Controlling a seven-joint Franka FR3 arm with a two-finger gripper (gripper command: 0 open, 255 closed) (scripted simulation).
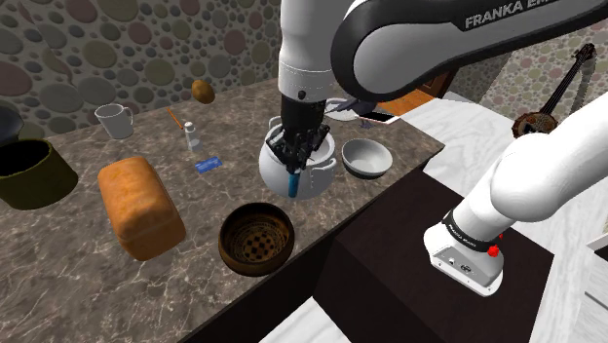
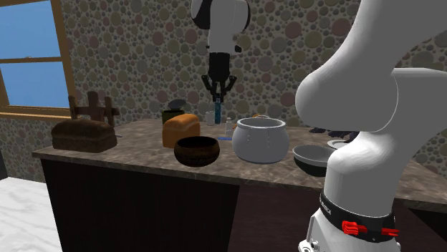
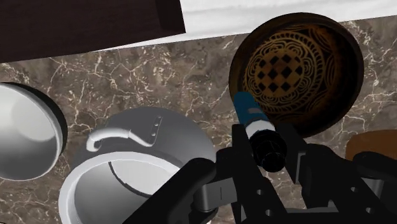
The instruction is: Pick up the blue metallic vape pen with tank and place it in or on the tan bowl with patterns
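Your gripper (image 1: 295, 154) is clamped on the pen (image 1: 292, 183). The pen hangs blue end down between the fingers, raised well clear of the counter (image 1: 78, 283). In the shoulder view it shows against the white pot (image 1: 326, 177). The bowl (image 1: 256, 237) stands on the counter just beside that pot, between it and the loaf (image 1: 139, 207). In the wrist view, the pen's tip overlaps the bowl's rim.

The pincer (image 3: 264, 137) hides part of the vape pen (image 3: 247, 108); an edge crops the loaf (image 3: 376, 146).
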